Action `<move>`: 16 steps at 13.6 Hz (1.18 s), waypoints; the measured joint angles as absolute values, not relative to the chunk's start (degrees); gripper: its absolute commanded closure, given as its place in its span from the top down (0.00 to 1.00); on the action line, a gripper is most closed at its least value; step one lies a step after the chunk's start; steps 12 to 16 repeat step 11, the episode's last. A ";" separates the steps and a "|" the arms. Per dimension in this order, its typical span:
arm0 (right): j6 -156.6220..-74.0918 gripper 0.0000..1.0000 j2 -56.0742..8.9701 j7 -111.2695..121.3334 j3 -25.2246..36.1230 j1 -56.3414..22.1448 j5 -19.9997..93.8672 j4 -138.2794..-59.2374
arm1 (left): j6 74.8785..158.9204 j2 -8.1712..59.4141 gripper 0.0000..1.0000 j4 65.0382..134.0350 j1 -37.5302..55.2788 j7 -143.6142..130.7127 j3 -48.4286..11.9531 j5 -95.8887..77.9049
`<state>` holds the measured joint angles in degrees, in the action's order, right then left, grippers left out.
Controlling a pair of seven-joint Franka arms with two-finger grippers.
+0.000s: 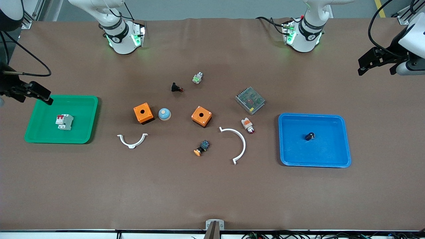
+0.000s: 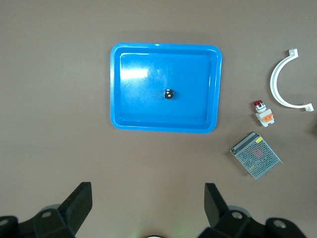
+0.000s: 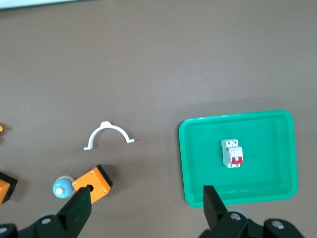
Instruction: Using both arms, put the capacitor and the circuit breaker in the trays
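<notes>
The capacitor point(image 1: 309, 136), a tiny black cylinder, lies in the middle of the blue tray point(image 1: 342, 142) at the left arm's end of the table; it also shows in the left wrist view point(image 2: 169, 93). The white-grey circuit breaker point(image 1: 64, 121) with red switch lies in the green tray point(image 1: 84, 132) at the right arm's end; it also shows in the right wrist view point(image 3: 233, 153). My left gripper point(image 1: 375, 63) point(image 2: 147, 198) is open and empty, raised beside the blue tray. My right gripper point(image 1: 33, 91) point(image 3: 147, 198) is open and empty, raised over the green tray's edge.
Between the trays lie two orange boxes point(image 1: 143, 113) point(image 1: 201, 116), a blue dome button point(image 1: 164, 114), two white curved clips point(image 1: 132, 140) point(image 1: 236, 142), a metal mesh box point(image 1: 250, 100), a white-orange lamp part point(image 1: 247, 125) and several small parts.
</notes>
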<state>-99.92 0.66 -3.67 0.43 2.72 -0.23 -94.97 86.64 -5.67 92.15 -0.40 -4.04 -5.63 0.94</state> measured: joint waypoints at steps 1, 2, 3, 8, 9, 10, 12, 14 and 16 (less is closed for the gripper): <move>-99.88 1.00 0.05 -3.67 0.43 2.72 -0.23 -94.10 | 86.63 -5.37 1.00 91.86 -0.39 -3.83 -5.64 0.94; -99.85 1.00 -0.42 -3.67 0.43 2.72 -0.22 -93.65 | 86.63 -5.15 1.00 91.63 -0.39 -3.71 -5.64 0.94; -99.84 1.00 -0.72 -3.67 0.43 2.72 -0.22 -93.51 | 86.63 -5.03 1.00 91.52 -0.39 -3.65 -5.64 0.94; -99.66 1.00 -0.95 -3.67 0.41 2.72 -0.22 -93.50 | 86.17 -4.94 1.00 91.49 -0.69 -3.62 -5.63 0.94; -99.28 1.00 -0.95 -3.67 0.41 2.72 -0.22 -93.49 | 86.12 -4.79 1.00 91.49 -0.69 -3.61 -5.63 0.94; -98.80 1.00 -0.95 -3.67 0.41 2.72 -0.22 -93.49 | 86.11 -4.61 1.00 91.49 -0.69 -3.61 -5.63 0.94; -98.52 1.00 -0.95 -3.67 0.41 2.72 -0.22 -93.49 | 86.09 -4.45 1.00 91.49 -0.69 -3.61 -5.63 0.94; -98.52 1.00 -0.95 -3.67 0.41 2.72 -0.22 -93.49 | 86.09 -4.45 1.00 91.49 -0.69 -3.61 -5.63 0.94; -98.52 1.00 -0.95 -3.67 0.41 2.72 -0.22 -93.49 | 86.09 -4.45 1.00 91.49 -0.69 -3.61 -5.63 0.94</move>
